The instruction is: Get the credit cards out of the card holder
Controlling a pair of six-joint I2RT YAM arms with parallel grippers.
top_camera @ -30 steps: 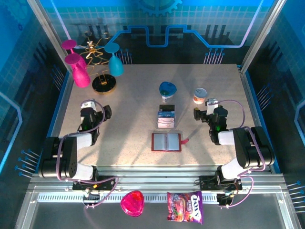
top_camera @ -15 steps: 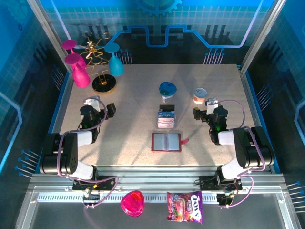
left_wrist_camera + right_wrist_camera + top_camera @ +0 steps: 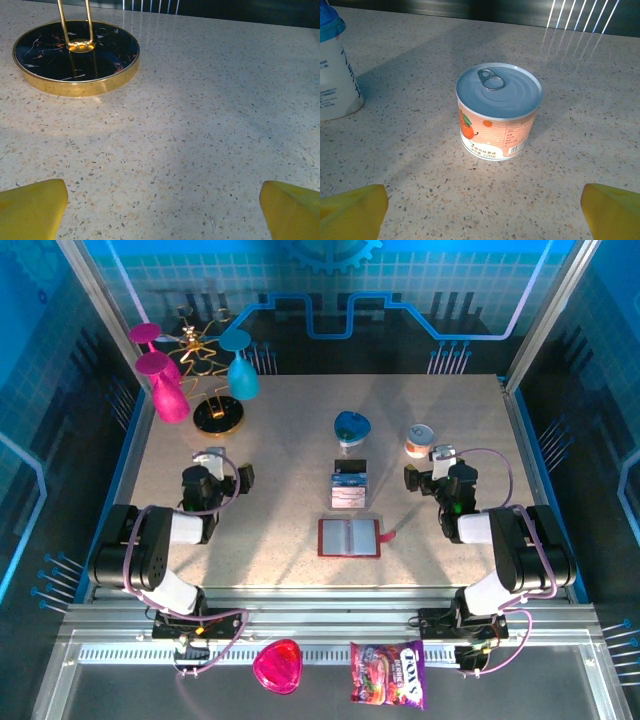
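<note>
The card holder lies open on the table's near middle, dark red with pale inner pockets and its strap tab pointing right. Just beyond it, credit cards sit in a small stack, blue and pinkish-white with a dark one at the far end. My left gripper is open, low over the table well left of the holder; its yellow fingertips frame bare tabletop. My right gripper is open to the right of the cards, with nothing between its fingertips.
An orange-labelled tin can stands in front of the right gripper, with a blue-lidded white container to its left. A gold-rimmed black stand base with hanging glasses is at the back left. A pink heart dish and a candy bag lie below the table edge.
The left arm has swung right and slightly nearer, toward the table's middle, its gripper staying open. The right arm, the holder and the cards have not moved.
</note>
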